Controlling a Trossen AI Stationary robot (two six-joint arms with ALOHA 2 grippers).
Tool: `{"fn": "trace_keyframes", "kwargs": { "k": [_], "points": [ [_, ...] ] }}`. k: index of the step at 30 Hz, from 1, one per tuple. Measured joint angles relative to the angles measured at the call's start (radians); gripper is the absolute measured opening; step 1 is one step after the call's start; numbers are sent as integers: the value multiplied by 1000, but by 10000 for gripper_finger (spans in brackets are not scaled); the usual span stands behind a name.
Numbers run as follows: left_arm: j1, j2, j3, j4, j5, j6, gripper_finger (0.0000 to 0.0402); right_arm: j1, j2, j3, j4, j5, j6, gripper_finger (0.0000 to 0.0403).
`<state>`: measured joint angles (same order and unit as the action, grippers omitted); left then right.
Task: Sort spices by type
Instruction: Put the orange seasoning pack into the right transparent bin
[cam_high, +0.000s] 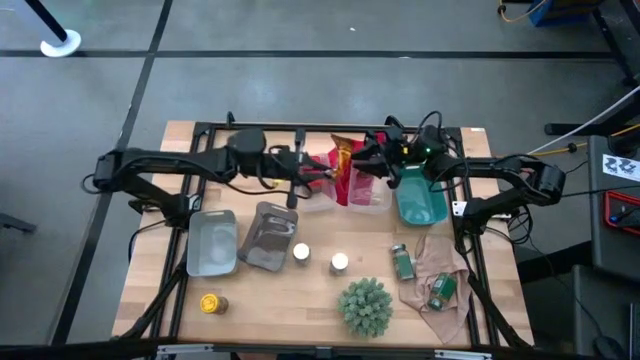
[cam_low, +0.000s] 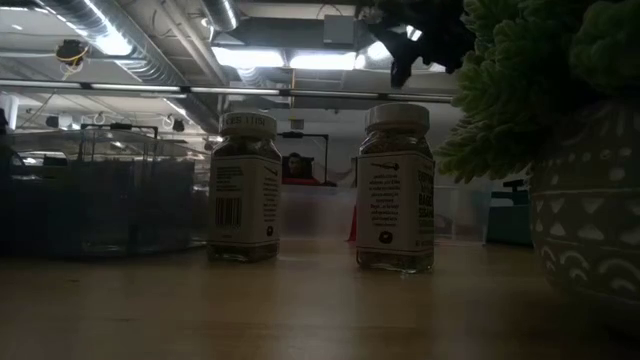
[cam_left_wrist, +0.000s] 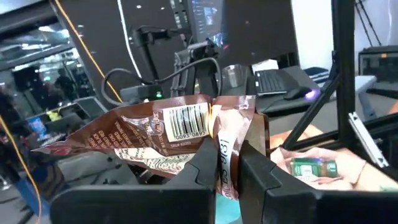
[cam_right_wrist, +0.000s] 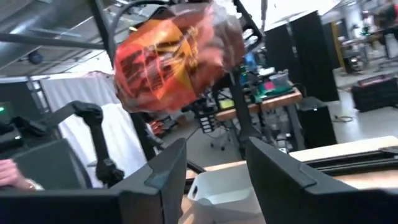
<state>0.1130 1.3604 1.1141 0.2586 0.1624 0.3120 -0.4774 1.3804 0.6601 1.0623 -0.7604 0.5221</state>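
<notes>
Fingers (cam_left_wrist: 219, 171) of the left gripper (cam_high: 322, 178) are clenching on the edge of a crinkled brown spice packet (cam_left_wrist: 161, 134), which is hanging in the air above the far middle of the worktop (cam_high: 290, 300). The right gripper (cam_high: 372, 160) is reaching toward the same packet from the other side; its two dark fingers (cam_right_wrist: 163, 171) are standing apart with a clear gap between them, released, and the red-orange face of the packet is showing above and beyond them.

Nearest the front edge, a yellow-capped jar (cam_high: 210, 303) is standing at the left and a spiky green plant (cam_high: 365, 306) in a patterned pot is sitting at the right. Two white-topped jars (cam_high: 301, 252) (cam_high: 339, 262) are standing upright, near each other but apart, just behind the plant. To their right, two green-labelled jars (cam_high: 402, 263) (cam_high: 441, 290) are lying, one on a crumpled tan cloth (cam_high: 430, 262) and the other on the bare worktop just left of it. To the left, a light grey bin (cam_high: 211, 242) and a darker grey bin (cam_high: 267, 236) are resting side by side. Farther back, a teal bin (cam_high: 420, 200) is sitting under the right arm, beside a clear bin (cam_high: 366, 192).
</notes>
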Motion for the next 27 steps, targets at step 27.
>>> {"fn": "trace_keyframes", "kwargs": {
  "k": [27],
  "points": [
    [-4, 135, 0, 104, 82, 106, 17, -1, -1, 2, 41, -370, -2, 166]
  ]
}}
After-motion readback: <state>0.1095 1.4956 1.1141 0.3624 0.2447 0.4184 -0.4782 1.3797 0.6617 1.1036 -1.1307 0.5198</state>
